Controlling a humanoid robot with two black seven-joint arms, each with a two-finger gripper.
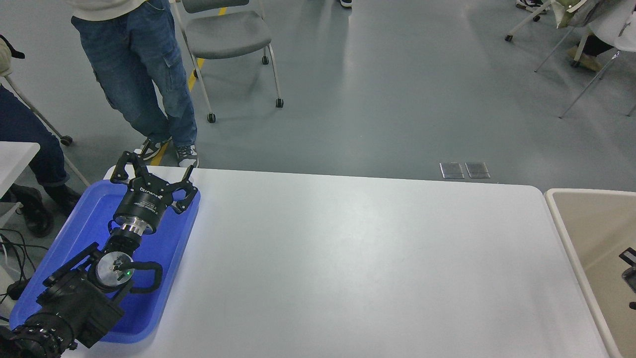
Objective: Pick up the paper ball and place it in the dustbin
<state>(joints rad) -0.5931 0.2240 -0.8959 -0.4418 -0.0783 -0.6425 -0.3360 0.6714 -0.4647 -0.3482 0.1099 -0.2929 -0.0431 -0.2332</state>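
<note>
The paper ball is nowhere to be seen on the table or in the part of the bin that shows. The large rectangular beige dustbin with its pale cream rim stands against the right end of the white table, only its far-left corner and part of its inside in view. Over that bin, right at the picture's right edge, a small black piece of the robot's right gripper pokes in; so little of it shows that I cannot tell whether its fingers are spread or closed, or whether anything is in them.

At the far left end of the table lies a shallow blue plastic tray. The robot's black left arm is parked over it, reaching in from the lower-left corner, and its left gripper hangs above the tray's far end with its fingers spread wide apart and holding nothing.

Beyond the table, on the grey floor, a person in blue jeans and sneakers stands near the tray's corner, beside a grey wheeled chair.
</note>
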